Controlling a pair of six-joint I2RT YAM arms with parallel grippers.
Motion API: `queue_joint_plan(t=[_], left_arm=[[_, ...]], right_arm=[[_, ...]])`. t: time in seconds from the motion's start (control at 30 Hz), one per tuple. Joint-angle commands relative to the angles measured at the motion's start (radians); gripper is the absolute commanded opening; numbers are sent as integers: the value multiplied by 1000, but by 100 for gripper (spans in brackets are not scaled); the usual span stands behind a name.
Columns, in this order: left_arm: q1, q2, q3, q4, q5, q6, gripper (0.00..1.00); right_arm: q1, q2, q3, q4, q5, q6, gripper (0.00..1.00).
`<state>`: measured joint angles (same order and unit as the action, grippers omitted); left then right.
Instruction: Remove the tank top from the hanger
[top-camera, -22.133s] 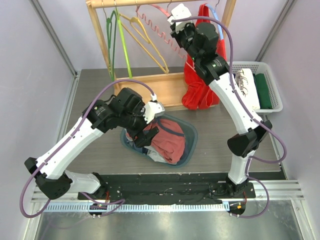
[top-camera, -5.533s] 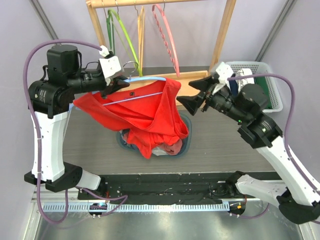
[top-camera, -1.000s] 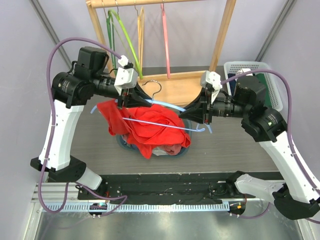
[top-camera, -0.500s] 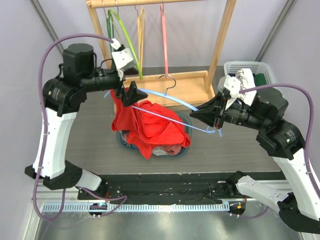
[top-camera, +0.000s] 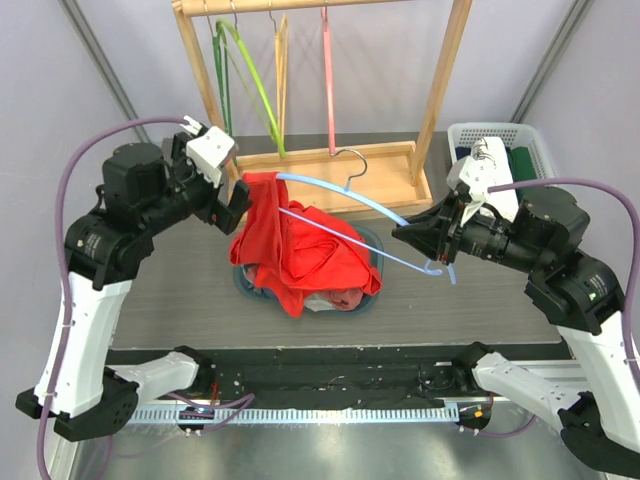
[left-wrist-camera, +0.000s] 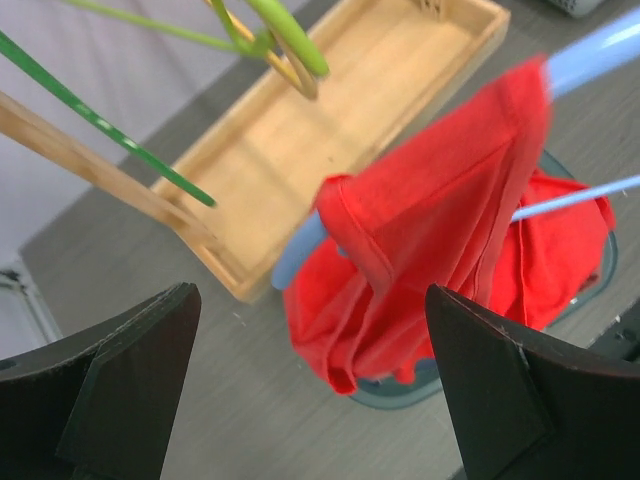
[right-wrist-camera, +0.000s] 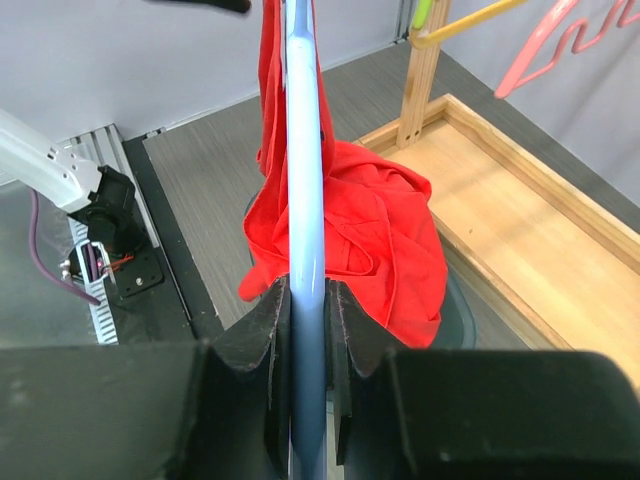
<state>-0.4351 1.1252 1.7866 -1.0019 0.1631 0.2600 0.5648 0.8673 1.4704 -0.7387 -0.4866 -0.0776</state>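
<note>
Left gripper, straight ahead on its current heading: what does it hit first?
Most likely the red tank top. It is draped over the end of the blue hanger, dead centre ahead of the open left gripper. How far off the cloth is, the wrist view does not settle.

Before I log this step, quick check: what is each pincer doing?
Left pincer: open, holding nothing.
Right pincer: shut on the blue hanger.
</note>
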Motion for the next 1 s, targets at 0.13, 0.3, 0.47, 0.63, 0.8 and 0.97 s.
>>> queue_joint_plan(t=[0.13,0.3,0.47,0.63,0.8,0.97], left_arm=[[24,-24,-142,78,82,-152,100],[27,11,-78,83,151,-171,89],[35,19,-65,83,239,-202,77],[42,19,-84,86,300,-206,46],[55,25,-56,85,325,-220,31],[59,21,-56,83,351,-228,17]], right_arm=[[-2,-13,64,79,5,38,2],[0,-13,48,90,-6,55,2],[0,-16,44,94,2,56,2],[-2,-14,51,91,3,56,1],[-2,-13,48,81,9,55,1],[0,-14,50,78,22,50,1]])
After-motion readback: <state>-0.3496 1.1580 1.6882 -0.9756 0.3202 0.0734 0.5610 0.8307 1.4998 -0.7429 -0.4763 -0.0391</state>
